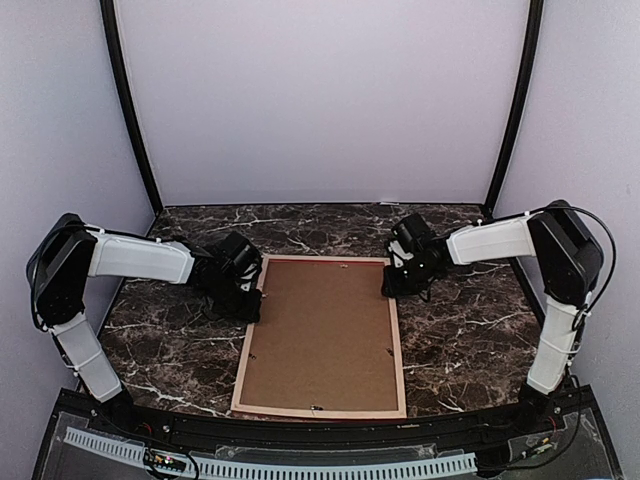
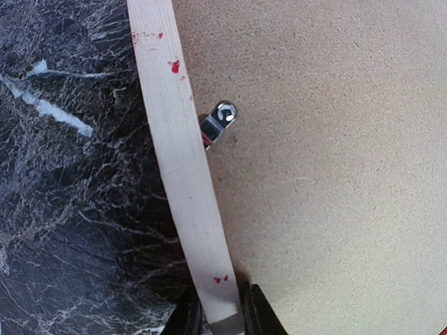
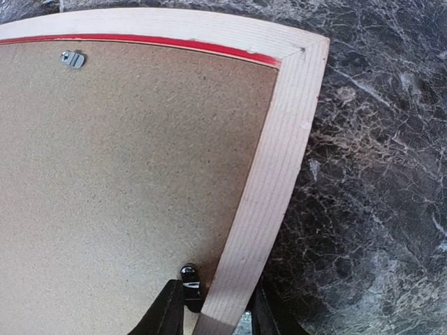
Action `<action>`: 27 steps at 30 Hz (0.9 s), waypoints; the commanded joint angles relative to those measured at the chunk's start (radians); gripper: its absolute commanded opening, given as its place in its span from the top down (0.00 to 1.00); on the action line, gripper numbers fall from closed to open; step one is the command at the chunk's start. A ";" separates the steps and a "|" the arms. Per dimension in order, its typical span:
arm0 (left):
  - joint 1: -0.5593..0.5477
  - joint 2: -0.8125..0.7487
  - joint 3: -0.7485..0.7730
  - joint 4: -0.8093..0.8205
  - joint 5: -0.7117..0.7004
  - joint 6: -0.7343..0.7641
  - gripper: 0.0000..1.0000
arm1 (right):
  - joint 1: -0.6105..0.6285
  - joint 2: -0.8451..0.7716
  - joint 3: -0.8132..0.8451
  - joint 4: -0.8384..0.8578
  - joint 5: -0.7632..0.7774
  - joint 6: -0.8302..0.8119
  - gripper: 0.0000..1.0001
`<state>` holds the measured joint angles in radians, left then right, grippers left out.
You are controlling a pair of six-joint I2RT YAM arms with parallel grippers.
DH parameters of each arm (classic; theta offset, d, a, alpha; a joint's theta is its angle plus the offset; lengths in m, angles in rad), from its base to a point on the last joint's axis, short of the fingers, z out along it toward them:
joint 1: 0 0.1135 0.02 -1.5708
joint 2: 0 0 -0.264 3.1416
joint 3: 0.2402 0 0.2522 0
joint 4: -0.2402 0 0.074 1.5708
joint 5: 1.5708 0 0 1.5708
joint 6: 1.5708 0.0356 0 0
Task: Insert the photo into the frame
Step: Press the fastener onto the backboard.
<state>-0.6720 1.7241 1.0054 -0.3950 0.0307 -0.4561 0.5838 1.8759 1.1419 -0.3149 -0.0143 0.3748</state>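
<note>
The frame (image 1: 398, 345) lies face down on the marble table, pale wood back up, with the plain brown backing board (image 1: 320, 335) set in it. The photo is hidden. My left gripper (image 1: 250, 300) sits at the frame's left rail near the far end; in the left wrist view the gripper (image 2: 222, 310) has its jaws tight on both sides of the rail (image 2: 183, 174). My right gripper (image 1: 393, 285) is at the right rail near the far corner; in the right wrist view the gripper (image 3: 216, 300) straddles the rail (image 3: 269, 181), with a black clip (image 3: 188, 276) between the inner finger and the rail.
A metal turn clip (image 2: 219, 120) sits on the board by the left rail, and another (image 3: 72, 59) near the far rail. A red strip (image 3: 140, 40) shows along the far inner edge. Dark marble table (image 1: 470, 330) surrounds the frame, with walls on three sides.
</note>
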 commanded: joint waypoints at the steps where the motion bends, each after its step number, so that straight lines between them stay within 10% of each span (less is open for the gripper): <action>1: -0.008 -0.007 -0.027 -0.023 0.037 0.055 0.98 | -0.029 0.037 0.012 0.019 0.005 -0.025 0.68; 27: -0.008 0.007 -0.026 -0.018 0.046 0.054 0.98 | -0.171 0.087 0.022 0.000 -0.297 -0.100 0.62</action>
<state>-0.6716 1.7241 0.9997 -0.3717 0.0364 -0.4557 0.4301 1.9205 1.1641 -0.2909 -0.3061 0.2848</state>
